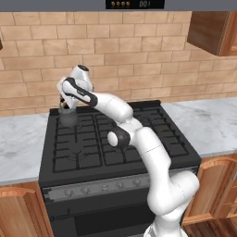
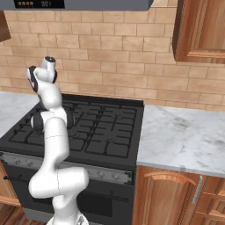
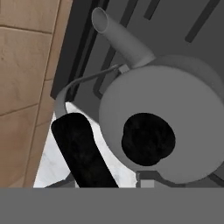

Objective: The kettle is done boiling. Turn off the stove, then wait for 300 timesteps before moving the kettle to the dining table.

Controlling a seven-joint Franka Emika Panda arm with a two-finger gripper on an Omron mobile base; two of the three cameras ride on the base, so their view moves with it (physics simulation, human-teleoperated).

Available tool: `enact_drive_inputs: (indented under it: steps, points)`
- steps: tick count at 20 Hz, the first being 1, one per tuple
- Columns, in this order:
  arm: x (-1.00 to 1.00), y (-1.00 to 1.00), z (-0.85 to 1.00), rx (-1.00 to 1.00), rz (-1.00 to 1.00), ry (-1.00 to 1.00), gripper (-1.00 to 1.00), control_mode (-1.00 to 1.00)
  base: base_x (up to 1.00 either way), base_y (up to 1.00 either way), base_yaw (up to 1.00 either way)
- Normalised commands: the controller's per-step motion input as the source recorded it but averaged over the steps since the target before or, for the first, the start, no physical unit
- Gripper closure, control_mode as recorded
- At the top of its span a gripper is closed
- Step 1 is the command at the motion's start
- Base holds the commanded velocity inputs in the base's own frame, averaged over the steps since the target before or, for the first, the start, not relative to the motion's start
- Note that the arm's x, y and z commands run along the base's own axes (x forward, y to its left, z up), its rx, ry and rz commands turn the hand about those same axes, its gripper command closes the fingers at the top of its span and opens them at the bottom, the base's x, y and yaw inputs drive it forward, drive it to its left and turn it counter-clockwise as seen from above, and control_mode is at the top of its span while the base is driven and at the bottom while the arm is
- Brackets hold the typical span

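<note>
Gripper (image 1: 65, 107) over kettle (image 1: 69, 118) at stove (image 1: 152, 139) back-left corner, grip state unclear; centre the jaws on the arched handle (image 3: 78, 85), then lift straight

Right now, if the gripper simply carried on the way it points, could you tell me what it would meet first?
Most likely the kettle: the gripper points down at its lid and handle, on the stove. How close it is, I cannot tell.
</note>
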Motion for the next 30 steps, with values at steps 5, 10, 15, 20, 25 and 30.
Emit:
enact_drive_inputs:
  steps: [5,10,15,20,25,30]
  points:
    - [-0.14,0.00,0.41,0.00,-0.06,0.00,1.00,-1.00,0.00,0.00,0.00]
    - [-0.28,-0.07,0.63,0.00,-0.07,-0.01,1.00,-1.00,0.00,0.00,0.00]
    - [-0.40,-0.13,0.63,0.00,-0.05,-0.07,1.00,-1.00,0.00,0.00,0.00]
    - [-0.52,-0.22,0.51,0.00,-0.05,-0.11,1.00,-1.00,0.00,0.00,0.00]
    - [-0.76,-0.31,0.38,0.00,-0.07,-0.18,1.00,-1.00,0.00,0.00,0.00]
    - [-0.89,-0.31,0.12,0.00,-0.09,-0.16,1.00,-1.00,0.00,0.00,0.00]
